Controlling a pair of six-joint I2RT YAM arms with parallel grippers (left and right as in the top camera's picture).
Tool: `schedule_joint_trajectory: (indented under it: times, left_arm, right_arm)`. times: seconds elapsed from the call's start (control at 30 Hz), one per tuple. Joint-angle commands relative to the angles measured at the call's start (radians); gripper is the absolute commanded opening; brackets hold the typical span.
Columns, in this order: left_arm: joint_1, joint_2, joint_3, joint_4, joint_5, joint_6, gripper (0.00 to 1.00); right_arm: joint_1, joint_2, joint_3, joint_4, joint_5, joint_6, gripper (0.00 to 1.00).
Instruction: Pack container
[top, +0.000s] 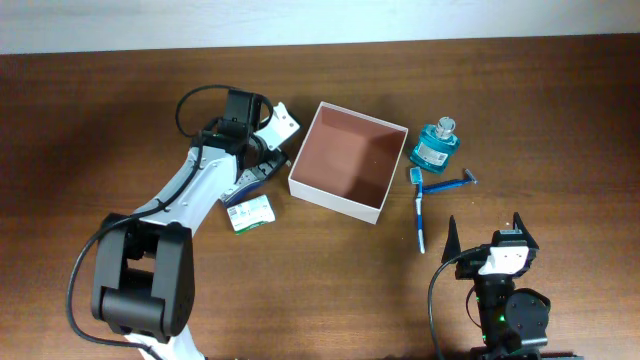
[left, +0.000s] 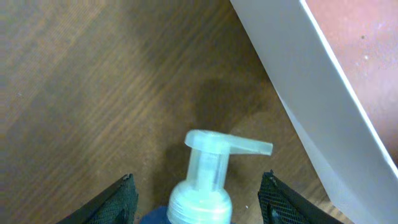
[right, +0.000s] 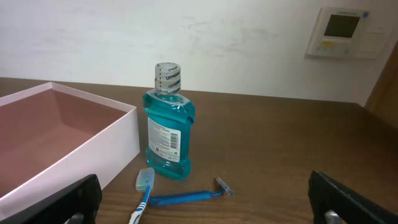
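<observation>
the container (top: 335, 196) was seen whole only from overhead: a square white-walled box with a reddish-brown inside, set near the middle of the table (top: 120, 120). in the left wrist view only one white wall and a strip of the inside were caught, at the right edge. in the right wrist view a corner of it was cut off at the left.

the left gripper (left: 198, 180) was found just left of the container. its fingers were held apart on either side of a clear-headed pump bottle (left: 205, 168). the bottle's body was cut off at the bottom of that view, so contact with the fingers could not be judged. from overhead the bottle was largely hidden under the arm. a small green and white packet (top: 250, 213) was shown only from overhead, beside the arm.

the right gripper (top: 484, 218) was held wide apart, with nothing between its fingers, near the front edge. a teal bottle (right: 166, 134) was seen upright just right of the container, with a toothbrush (right: 142, 196) and a razor (right: 186, 197) lying in front of it. its label was too small to be read. a wall panel (right: 341, 31) was shown only in the right wrist view.
</observation>
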Motion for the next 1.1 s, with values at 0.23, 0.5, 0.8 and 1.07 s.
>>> schedule_joint_trajectory:
  times: [0.23,0.5,0.8,1.07]
  left_arm:
    - [0.002,0.075,0.013,0.017,-0.004,0.058,0.63]
    - [0.002,0.076,0.013,0.047,-0.003,0.058,0.62]
    - [0.002,0.084,0.013,0.073,-0.003,0.058,0.61]
    - [0.002,0.130,0.013,0.073,-0.004,0.058,0.57]
  right_arm:
    - [-0.005,-0.007,-0.005,-0.008,0.002,0.001,0.99]
    - [-0.005,-0.007,-0.005,-0.008,0.002,0.001,0.99]
    - [-0.005,-0.007,-0.005,-0.008,0.002,0.001,0.98]
    - [-0.005,-0.007,-0.005,-0.008,0.002,0.001,0.99]
